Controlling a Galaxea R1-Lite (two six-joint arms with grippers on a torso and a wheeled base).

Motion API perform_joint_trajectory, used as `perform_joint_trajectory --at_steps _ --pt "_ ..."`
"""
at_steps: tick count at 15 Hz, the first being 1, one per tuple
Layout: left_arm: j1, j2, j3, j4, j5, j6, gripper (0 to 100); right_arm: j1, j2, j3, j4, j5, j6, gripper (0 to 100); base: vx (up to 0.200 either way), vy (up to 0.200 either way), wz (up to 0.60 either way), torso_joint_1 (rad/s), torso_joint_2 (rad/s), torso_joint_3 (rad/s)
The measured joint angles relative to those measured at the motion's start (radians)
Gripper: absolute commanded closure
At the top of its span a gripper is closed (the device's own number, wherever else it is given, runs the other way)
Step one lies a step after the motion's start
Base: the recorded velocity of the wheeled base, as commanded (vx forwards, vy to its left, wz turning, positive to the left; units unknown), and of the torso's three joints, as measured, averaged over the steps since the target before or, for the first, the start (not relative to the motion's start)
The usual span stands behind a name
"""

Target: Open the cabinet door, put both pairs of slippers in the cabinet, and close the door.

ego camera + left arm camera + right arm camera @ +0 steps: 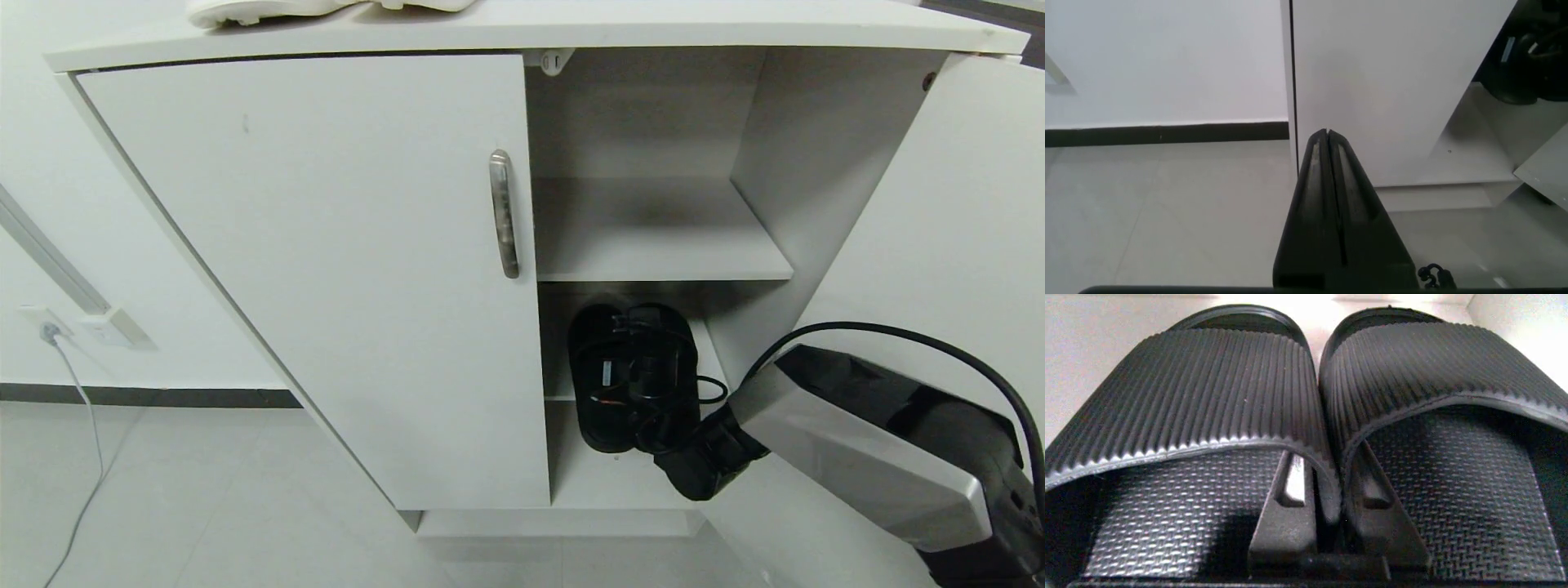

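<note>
R wrist view gives the grip: right claw [1327, 469] pinches adjoining inner edges of the black slippers [1208, 400]. Head view gives the place: pair at cabinet's [653, 33] middle shelf [604, 486], long axis front-to-back, heels twd opening. Left claw [1328, 135] pressed together, nothing held, facing closed door [1388, 82].

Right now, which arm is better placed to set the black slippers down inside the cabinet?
Right: the right gripper pinches the black slippers at the cabinet's middle shelf. The left gripper hangs shut outside the closed door.
</note>
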Motion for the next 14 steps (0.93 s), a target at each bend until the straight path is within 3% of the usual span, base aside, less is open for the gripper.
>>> perform_joint_trajectory --at_steps 10,13,14 --pt "-0.001 0.0 0.0 0.0 0.001 0.0 100 -0.064 0.113 -0.329 0.187 0.0 0.002 100 0.0 0.0 0.0 0.0 0.0 0.0" --pt "0.0 0.0 0.0 0.0 0.003 0.0 100 -0.073 0.14 -0.37 0.205 0.0 0.002 100 0.0 0.0 0.0 0.0 0.0 0.0" --pt "0.0 0.0 0.0 0.0 0.003 0.0 100 -0.072 0.144 -0.373 0.206 0.0 0.002 0 0.0 0.0 0.0 0.0 0.0 0.0"
